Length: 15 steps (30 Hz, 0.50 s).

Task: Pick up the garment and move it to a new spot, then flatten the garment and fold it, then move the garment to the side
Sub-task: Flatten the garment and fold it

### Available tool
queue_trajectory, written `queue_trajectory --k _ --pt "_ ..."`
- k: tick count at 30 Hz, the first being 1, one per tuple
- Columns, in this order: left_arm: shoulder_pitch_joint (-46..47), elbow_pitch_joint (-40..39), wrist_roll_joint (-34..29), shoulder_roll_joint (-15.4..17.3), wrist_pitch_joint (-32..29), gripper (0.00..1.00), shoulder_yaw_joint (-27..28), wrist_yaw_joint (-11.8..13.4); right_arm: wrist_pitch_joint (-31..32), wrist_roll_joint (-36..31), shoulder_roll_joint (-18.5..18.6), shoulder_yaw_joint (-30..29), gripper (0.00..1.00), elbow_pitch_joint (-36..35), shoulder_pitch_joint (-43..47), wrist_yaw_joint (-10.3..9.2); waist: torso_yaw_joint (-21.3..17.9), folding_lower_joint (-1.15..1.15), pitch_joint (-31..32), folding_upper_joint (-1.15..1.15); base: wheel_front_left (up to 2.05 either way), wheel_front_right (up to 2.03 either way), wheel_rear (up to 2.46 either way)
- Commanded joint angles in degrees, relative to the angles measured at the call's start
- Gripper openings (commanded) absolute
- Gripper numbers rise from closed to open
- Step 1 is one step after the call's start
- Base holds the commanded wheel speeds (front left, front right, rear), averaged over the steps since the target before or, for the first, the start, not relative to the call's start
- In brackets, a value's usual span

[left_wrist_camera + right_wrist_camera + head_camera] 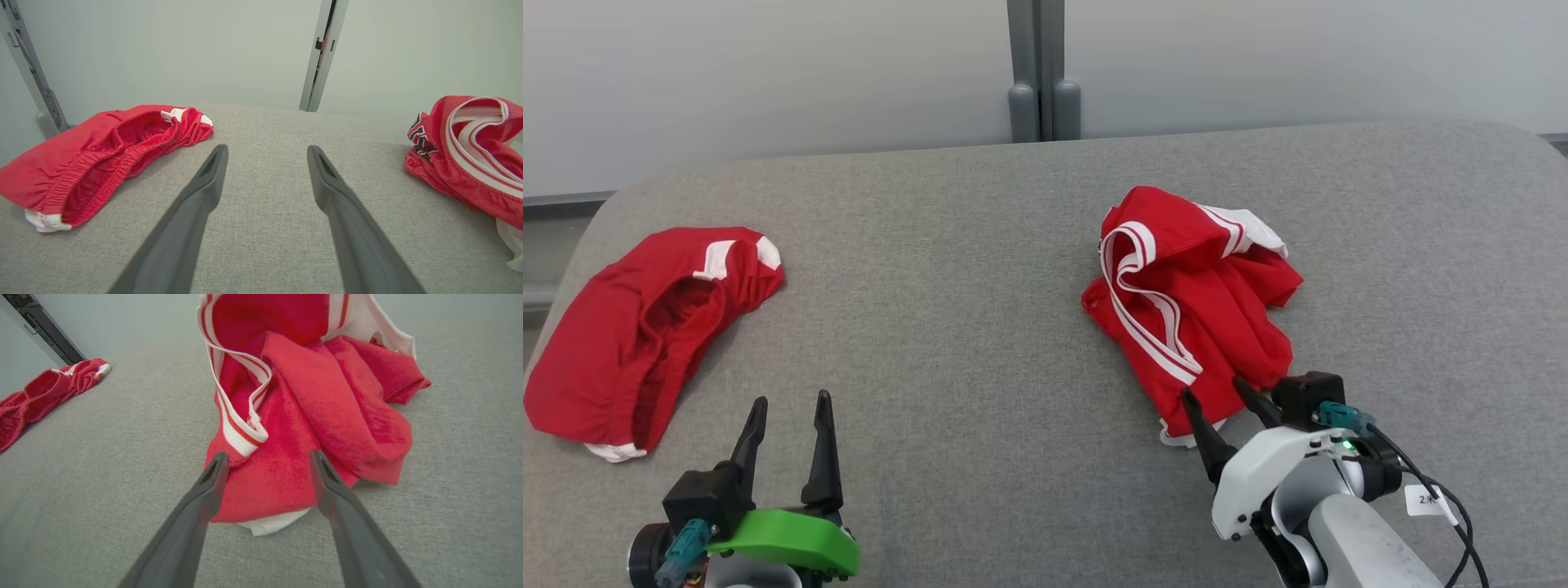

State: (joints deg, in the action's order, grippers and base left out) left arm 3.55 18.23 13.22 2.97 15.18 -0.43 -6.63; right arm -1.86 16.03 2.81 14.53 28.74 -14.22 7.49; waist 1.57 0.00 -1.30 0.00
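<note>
A crumpled red jersey with white stripes (1192, 310) (310, 412) (470, 151) lies in a heap on the right of the grey cushion. My right gripper (1213, 390) (267, 457) is open, its fingertips over the heap's near edge, one at each side of a red fold, with nothing clamped. A second red garment, shorts with an elastic waistband (637, 335) (102, 159) (45, 392), lies at the far left. My left gripper (791, 402) (267, 151) is open and empty over bare fabric, to the right of the shorts.
The grey upholstered surface (980, 327) spreads wide between the two garments. Behind its far edge stands a pale wall with a grey vertical post (1043, 69). A cable and a white tag (1425, 498) hang from my right wrist.
</note>
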Motion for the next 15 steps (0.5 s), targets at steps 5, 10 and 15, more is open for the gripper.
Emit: queue_trajectory --k 5,10,15 --pt "1.58 -0.61 -0.98 -0.02 -0.05 1.00 -0.45 -0.46 0.87 2.56 0.19 2.03 1.00 3.46 -3.28 0.01 2.13 0.00 -1.14 0.00 0.00 0.00 0.00" --pt "2.06 -0.75 -1.25 -0.04 -0.05 1.00 -0.31 -0.58 0.68 5.13 0.15 4.05 1.00 7.14 -6.27 0.02 3.12 0.00 -1.87 0.00 0.00 0.00 0.00" --pt "2.60 -0.57 -0.53 -0.05 -0.05 1.00 -0.70 -0.71 0.31 6.42 0.14 7.20 1.00 9.75 -9.07 0.02 3.93 0.00 -2.35 0.00 0.00 0.00 0.00"
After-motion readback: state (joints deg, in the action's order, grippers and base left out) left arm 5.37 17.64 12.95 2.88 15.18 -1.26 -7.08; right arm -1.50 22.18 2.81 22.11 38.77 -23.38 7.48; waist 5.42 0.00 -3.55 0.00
